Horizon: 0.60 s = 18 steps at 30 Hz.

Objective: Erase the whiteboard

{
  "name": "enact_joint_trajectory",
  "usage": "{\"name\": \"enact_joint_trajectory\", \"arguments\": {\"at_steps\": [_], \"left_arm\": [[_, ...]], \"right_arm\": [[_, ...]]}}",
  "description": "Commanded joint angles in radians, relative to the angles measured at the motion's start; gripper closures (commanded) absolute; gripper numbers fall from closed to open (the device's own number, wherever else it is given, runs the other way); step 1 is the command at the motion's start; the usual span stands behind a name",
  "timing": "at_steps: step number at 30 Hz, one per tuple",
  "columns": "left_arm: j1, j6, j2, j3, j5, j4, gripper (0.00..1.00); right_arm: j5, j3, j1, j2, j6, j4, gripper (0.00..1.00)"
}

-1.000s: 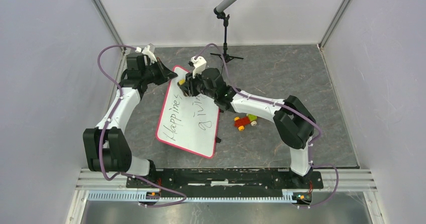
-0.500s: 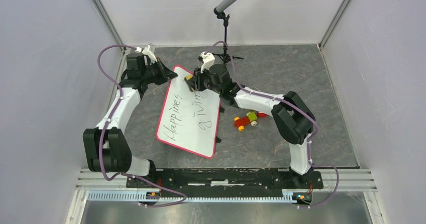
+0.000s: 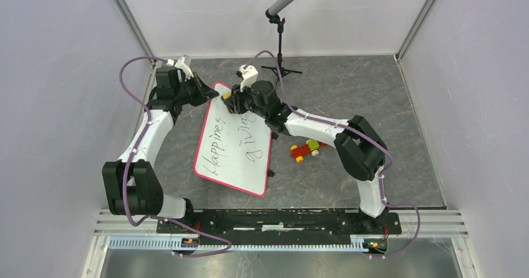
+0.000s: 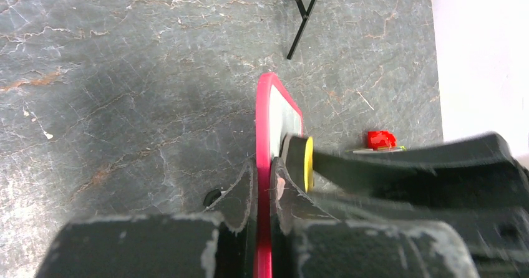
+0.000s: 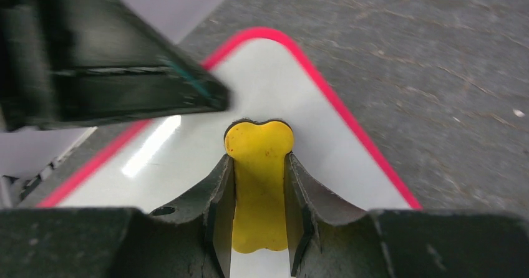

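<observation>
The whiteboard (image 3: pixel 234 144) lies tilted on the table, white with a red-pink frame and black handwriting. My left gripper (image 3: pixel 206 91) is shut on its far left edge; in the left wrist view the red frame (image 4: pixel 264 122) runs between the fingers. My right gripper (image 3: pixel 232 98) is shut on a yellow bone-shaped eraser (image 5: pixel 258 172) and presses it on the board's far corner, close to the left gripper. The eraser also shows in the top view (image 3: pixel 226 95) and in the left wrist view (image 4: pixel 308 162). The board's corner (image 5: pixel 312 103) is white and bare around the eraser.
A red, yellow and green toy car (image 3: pixel 305 149) lies on the table right of the board, under the right arm. A microphone stand (image 3: pixel 282 47) stands at the back. White walls close in the left, back and right sides.
My right gripper with the eraser has slid over the board's far end, first toward the back, then left toward the left gripper. The left gripper and the board have stayed put.
</observation>
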Motion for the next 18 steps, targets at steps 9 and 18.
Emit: {"name": "enact_joint_trajectory", "arguments": {"at_steps": [9, 18], "left_arm": [[-0.011, 0.101, -0.038, -0.003, 0.022, 0.03, 0.98], [-0.011, 0.08, -0.036, -0.001, 0.025, 0.029, 0.98]], "right_arm": [[-0.103, -0.05, -0.008, 0.036, 0.039, 0.005, 0.8], [-0.082, -0.11, 0.059, -0.03, -0.031, -0.031, 0.8]]}}
